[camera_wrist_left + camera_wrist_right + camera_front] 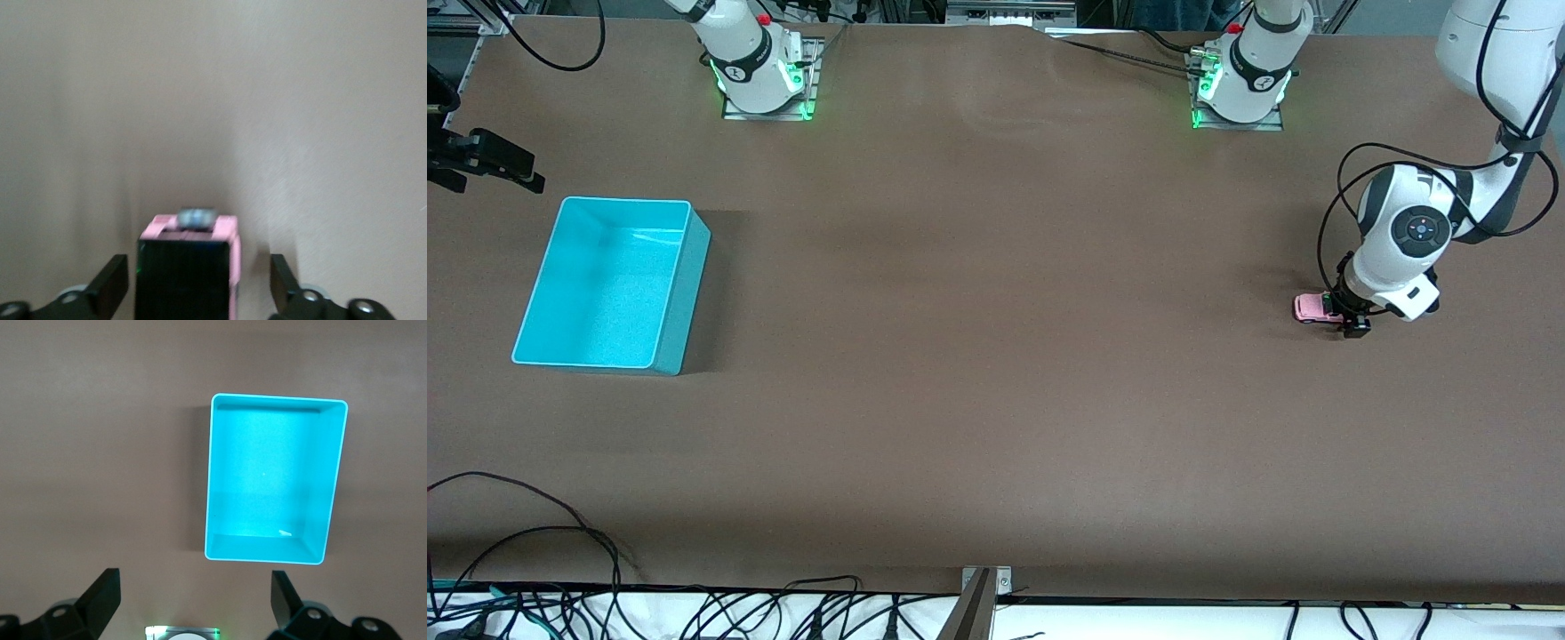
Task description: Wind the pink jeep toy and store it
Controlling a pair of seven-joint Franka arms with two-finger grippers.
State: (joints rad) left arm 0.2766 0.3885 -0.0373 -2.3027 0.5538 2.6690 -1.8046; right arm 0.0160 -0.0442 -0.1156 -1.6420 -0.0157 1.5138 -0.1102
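We see one small boxy pink toy jeep (1312, 308) with a black roof. It sits on the flat brown surface (996, 373), at the left arm's end. The left gripper (1352, 320) is down low around the jeep. In the left wrist view, the jeep (189, 273) is between the two black fingers (110, 285). The fingers are apart, and there is a gap on each side of the toy, so they are not squeezing it.

We see one turquoise plastic bin (680, 276), shaped like a box with an open top. It sits at the right arm's end of the surface, well apart from the jeep. We see no toy in it.

The right gripper (494, 162) waits up in the air beside the bin. Its two fingers (100, 597) are spread wide and hold nothing. The right wrist view looks down on the bin (333, 480).

We count two arms, one jeep and one bin.
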